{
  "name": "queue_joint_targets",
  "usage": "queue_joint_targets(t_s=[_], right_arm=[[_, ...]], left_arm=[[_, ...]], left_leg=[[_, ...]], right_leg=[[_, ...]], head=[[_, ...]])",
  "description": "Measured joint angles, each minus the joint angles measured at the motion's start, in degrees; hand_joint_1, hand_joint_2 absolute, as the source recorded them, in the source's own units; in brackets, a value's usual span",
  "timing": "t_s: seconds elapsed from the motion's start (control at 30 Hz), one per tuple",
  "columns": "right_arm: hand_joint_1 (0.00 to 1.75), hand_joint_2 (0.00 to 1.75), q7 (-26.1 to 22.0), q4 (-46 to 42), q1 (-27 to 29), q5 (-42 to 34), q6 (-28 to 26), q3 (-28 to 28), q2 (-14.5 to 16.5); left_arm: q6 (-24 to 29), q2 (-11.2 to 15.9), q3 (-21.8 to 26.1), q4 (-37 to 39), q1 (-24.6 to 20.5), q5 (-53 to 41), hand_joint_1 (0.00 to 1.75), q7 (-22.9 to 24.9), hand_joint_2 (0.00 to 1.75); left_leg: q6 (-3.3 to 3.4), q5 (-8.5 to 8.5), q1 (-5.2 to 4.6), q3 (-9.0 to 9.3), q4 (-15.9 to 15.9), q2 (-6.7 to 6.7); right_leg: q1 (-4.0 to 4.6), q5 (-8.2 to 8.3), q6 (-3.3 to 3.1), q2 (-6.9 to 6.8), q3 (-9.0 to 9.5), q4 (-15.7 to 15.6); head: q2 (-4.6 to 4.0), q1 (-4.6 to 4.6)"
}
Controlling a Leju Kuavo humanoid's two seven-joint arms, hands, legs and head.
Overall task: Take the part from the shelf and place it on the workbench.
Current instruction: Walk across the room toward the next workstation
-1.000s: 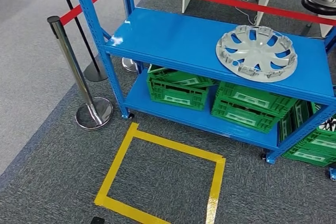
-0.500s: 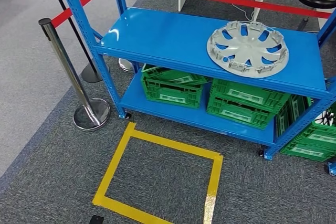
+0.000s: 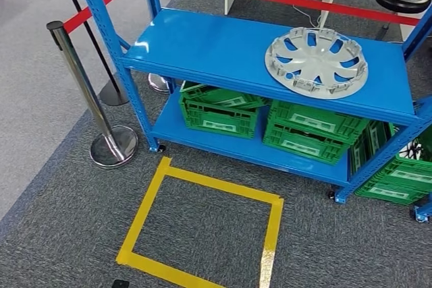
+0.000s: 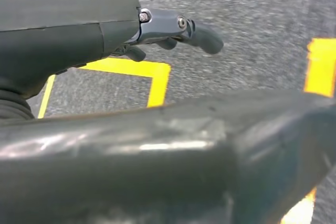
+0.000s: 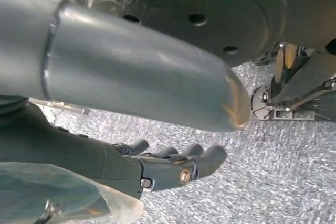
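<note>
I see a silver wheel cover (image 3: 316,63) lying flat on the blue shelf's (image 3: 214,48) upper level, green crates (image 3: 264,121) beneath, yellow tape square (image 3: 201,224) on the carpet.

The head view looks forward and down from high up at the shelf (image 3: 264,55) and the taped square (image 3: 204,227). Both wrist views look close along hanging hands at the carpet (image 4: 257,14); the left shares the tape.

One silver wheel cover (image 3: 316,61) lay on one blue shelf unit (image 3: 214,48). Several green crates (image 3: 306,134) sat at centre and lower right, stacked too tightly to count. Two stanchion posts (image 3: 84,85) stood upper left; one yellow tape square (image 3: 204,231) was below centre.
</note>
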Motion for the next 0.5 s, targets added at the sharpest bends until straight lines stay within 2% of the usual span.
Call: queue_joint_targets(t_s=[0.07,0.13,0.17,0.2,0.23,0.27,0.3,0.33,0.37,0.47,0.5], right_arm=[[0.0,0.0,0.0,0.0,0.02,0.0,-0.01,0.01,-0.03],[0.0,0.0,0.0,0.0,0.06,0.0,0.0,0.01,-0.04],[0.0,0.0,0.01,0.0,0.12,-0.01,0.02,0.01,-0.05],[0.0,0.0,0.01,0.0,0.19,-0.01,0.07,0.01,-0.07],[0.0,0.0,0.02,0.0,0.25,-0.02,0.13,0.01,-0.1],[0.0,0.0,0.03,0.0,0.27,-0.02,0.21,0.02,-0.14],[0.0,0.0,0.05,0.0,0.22,-0.03,0.3,0.02,-0.17],[0.0,0.0,0.08,0.0,0.14,-0.03,0.36,0.03,-0.2],[0.0,0.0,0.09,0.0,0.08,-0.04,0.39,0.03,-0.2],[0.0,0.0,0.13,0.0,0.14,0.0,0.21,0.05,-0.25],[0.0,0.0,0.13,0.0,0.19,0.03,0.11,0.05,-0.28]], left_arm=[[0.01,-0.08,0.03,0.0,-0.07,0.02,0.0,0.01,0.0],[0.0,-0.19,0.04,0.0,-0.07,0.02,0.0,0.01,0.0],[0.0,-0.23,0.04,0.0,-0.04,0.02,0.0,0.01,0.0],[-0.01,-0.25,0.05,0.0,-0.02,0.02,0.0,0.01,0.0],[-0.01,-0.27,0.05,0.0,-0.02,0.02,0.0,0.01,0.0],[-0.02,-0.3,0.05,0.0,-0.04,0.02,0.0,0.01,0.0],[-0.02,-0.3,0.05,0.0,-0.05,0.02,0.0,0.01,0.0],[-0.02,-0.3,0.05,0.0,-0.06,0.02,0.0,0.01,0.0],[-0.02,-0.29,0.05,0.0,-0.07,0.02,0.0,0.02,0.0],[-0.08,-0.26,0.06,0.0,-0.1,0.04,0.0,0.14,0.0],[-0.14,-0.25,0.07,0.0,-0.1,0.05,0.0,0.17,0.0]], left_leg=[[0.3,0.42,0.23,0.12,-0.55,0.13],[0.4,0.45,0.2,0.01,-0.54,0.28],[0.4,0.45,0.19,0.01,-0.53,0.36],[0.39,0.44,0.2,0.04,-0.51,0.43],[0.33,0.4,0.23,0.1,-0.48,0.44],[0.19,0.31,0.27,0.17,-0.39,0.43],[-0.04,0.17,0.19,0.2,-0.25,0.42],[-0.3,0.02,0.07,0.13,-0.03,0.42],[-0.58,-0.07,-0.08,0.04,0.14,0.42],[-1.25,-0.17,-0.07,-0.13,0.42,0.42],[-1.5,-0.67,0.02,-0.32,0.98,0.38]], right_leg=[[-0.08,-2.87,0.52,-0.03,-2.35,4.74],[-0.12,-6.18,0.96,-0.06,-5.82,12.14],[-0.14,-6.69,1.13,-0.09,-6.85,14.41],[-0.17,-6.12,1.24,-0.12,-6.89,14.62],[-0.22,-4.54,1.3,-0.19,-5.75,12.48],[-0.3,-2.46,1.34,-0.3,-3.74,8.6],[-0.33,-1.09,1.35,-0.41,-1.64,4.62],[-0.36,-0.19,1.1,-0.45,0.1,1.41],[-0.34,0.04,0.79,-0.46,1.08,-0.4],[-0.19,-0.05,-0.37,-0.41,1.43,-1.07],[-0.21,0.0,-0.69,-0.44,1.48,-1.14]], head=[[0.0,0.19],[0.0,0.32],[0.0,0.31],[0.0,0.32],[0.0,0.32],[0.0,0.33],[0.0,0.36],[0.0,0.33],[0.0,0.29],[0.0,0.14],[0.0,0.09]])
